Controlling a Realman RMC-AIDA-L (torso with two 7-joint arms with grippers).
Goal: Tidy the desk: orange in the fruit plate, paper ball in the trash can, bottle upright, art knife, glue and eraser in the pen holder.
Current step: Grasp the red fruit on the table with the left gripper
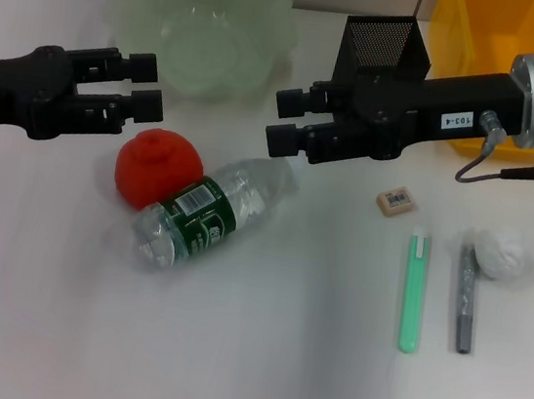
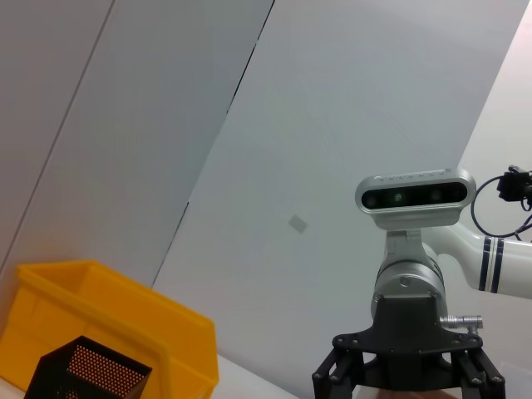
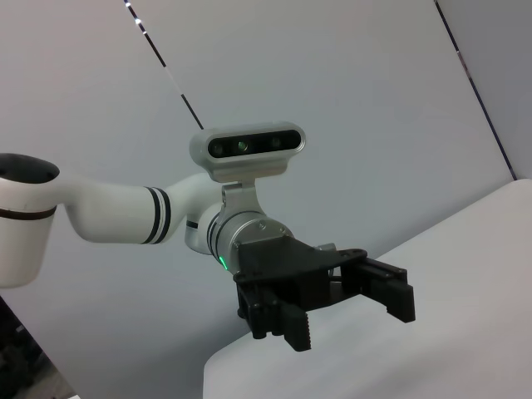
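Judging from how things lie, nothing on the desk has been tidied yet and the first step looks to be in hand; the orange (image 1: 158,169) rests on the table touching the bottle (image 1: 212,214), which lies on its side with its cap end toward the right gripper (image 1: 287,121); the left gripper (image 1: 144,84) hovers well above and beside the orange, its fingers apart and holding nothing; the right gripper hangs near the bottle's neck, in front of the pen holder (image 1: 384,40), fingers likewise apart and empty; the fruit plate (image 1: 273,4) sits empty at the back, near the left gripper; the next move probably calls for the left gripper to drop over the orange and close, without nudging the bottle; the eraser (image 1: 397,200), the paper ball (image 1: 503,252) and the trash can (image 1: 468,19) stay on the right side, untouched
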